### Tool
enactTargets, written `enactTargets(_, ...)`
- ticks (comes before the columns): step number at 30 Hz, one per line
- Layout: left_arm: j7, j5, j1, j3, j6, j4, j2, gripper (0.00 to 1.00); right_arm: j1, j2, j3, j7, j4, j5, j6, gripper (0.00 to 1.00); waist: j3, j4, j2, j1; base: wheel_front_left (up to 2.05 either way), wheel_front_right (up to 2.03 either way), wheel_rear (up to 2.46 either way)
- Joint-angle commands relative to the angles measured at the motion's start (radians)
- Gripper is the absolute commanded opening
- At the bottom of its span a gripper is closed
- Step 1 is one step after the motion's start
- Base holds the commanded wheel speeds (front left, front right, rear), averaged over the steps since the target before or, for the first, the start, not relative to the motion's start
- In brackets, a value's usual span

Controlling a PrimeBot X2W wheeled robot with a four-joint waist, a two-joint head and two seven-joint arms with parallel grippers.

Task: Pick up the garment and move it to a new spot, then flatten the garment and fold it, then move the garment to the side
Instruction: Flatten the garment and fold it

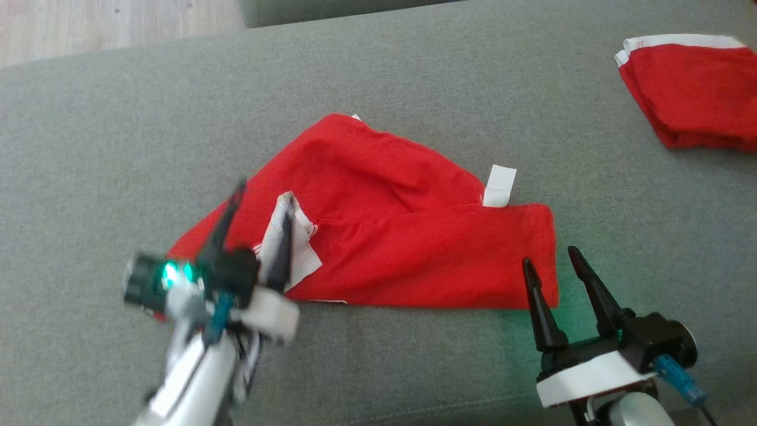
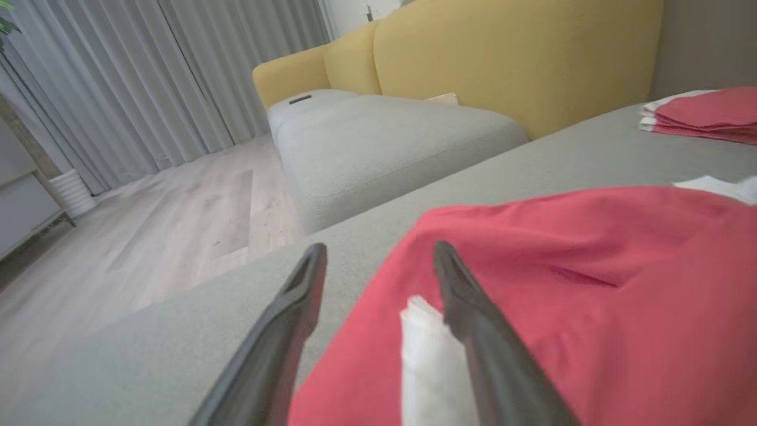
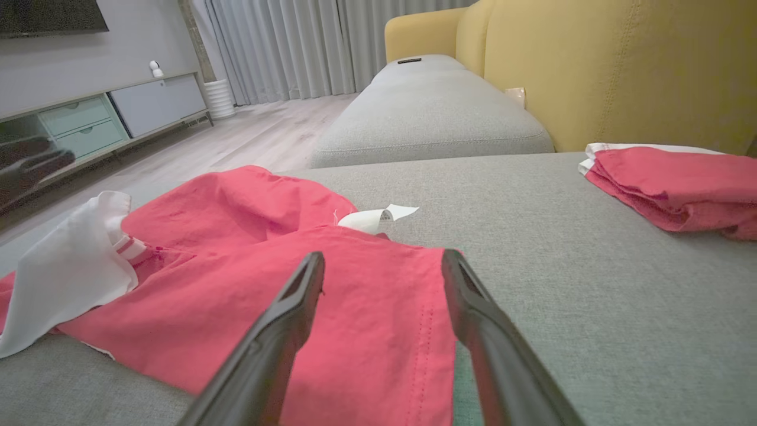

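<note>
The garment point(image 1: 390, 236) is red with white trim. It lies crumpled and partly folded over in the middle of the grey cushion point(image 1: 414, 71), with a white lining flap point(image 1: 290, 242) turned up at its left end. My left gripper point(image 1: 260, 219) is blurred above that left end. In the left wrist view its fingers point(image 2: 473, 307) stand apart over the garment's edge point(image 2: 591, 284) and hold nothing, so the left gripper point(image 2: 379, 248) is open. My right gripper point(image 1: 550, 258) is open at the garment's lower right corner. In the right wrist view the right gripper point(image 3: 383, 255) hovers just above the red cloth point(image 3: 366, 331).
A second red garment point(image 1: 692, 89), folded, lies at the cushion's far right. Beyond the cushion are another grey seat point(image 3: 426, 118), a yellow sofa back point(image 3: 621, 65), wooden floor point(image 2: 148, 236), curtains and a low cabinet point(image 3: 100, 118).
</note>
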Motion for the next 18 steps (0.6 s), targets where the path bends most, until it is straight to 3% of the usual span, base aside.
enactTargets(1, -0.005, -0.012, 0.037, 0.026, 0.004, -0.066, 0.026, 1.0, -0.013, -0.005, 0.015, -0.011, -0.029, 0.001, 0.006, 1.0, -0.008, 0.001, 0.0, -0.0001, 0.0, 0.0, 0.0)
enactTargets(5, -0.005, -0.047, 0.145, 0.006, -0.019, -0.067, 0.036, 1.0, -0.004, -0.005, 0.021, -0.011, -0.03, 0.012, 0.006, 1.0, -0.023, 0.008, 0.0, -0.0001, 0.0, 0.0, 0.0)
enactTargets(13, -0.005, -0.059, 0.04, 0.007, -0.063, 0.067, 0.028, 1.0, -0.019, -0.005, 0.023, -0.011, -0.032, 0.003, 0.006, 1.0, 0.001, 0.018, 0.0, -0.0001, 0.0, 0.0, 0.0)
enactTargets(14, -0.005, -0.062, 0.024, 0.002, -0.079, 0.088, 0.028, 0.81, -0.021, -0.005, 0.023, -0.011, -0.032, 0.0, 0.006, 1.0, 0.004, 0.017, 0.0, -0.0001, 0.0, 0.0, 0.0)
enactTargets(15, -0.005, -0.066, 0.009, -0.002, -0.095, 0.105, 0.027, 0.2, -0.022, -0.005, 0.023, -0.011, -0.031, -0.003, 0.006, 1.0, 0.006, 0.016, 0.0, -0.0001, 0.0, 0.0, 0.0)
enactTargets(16, -0.005, -0.072, -0.003, -0.002, -0.109, 0.117, 0.026, 0.0, -0.023, -0.005, 0.022, -0.011, -0.031, -0.005, 0.006, 1.0, 0.007, 0.014, 0.0, -0.0001, 0.0, 0.0, 0.0)
enactTargets(18, -0.005, -0.082, -0.025, 0.006, -0.124, 0.122, 0.025, 0.0, -0.024, -0.005, 0.02, -0.011, -0.03, -0.008, 0.006, 1.0, 0.007, 0.011, 0.0, -0.0001, 0.0, 0.0, 0.0)
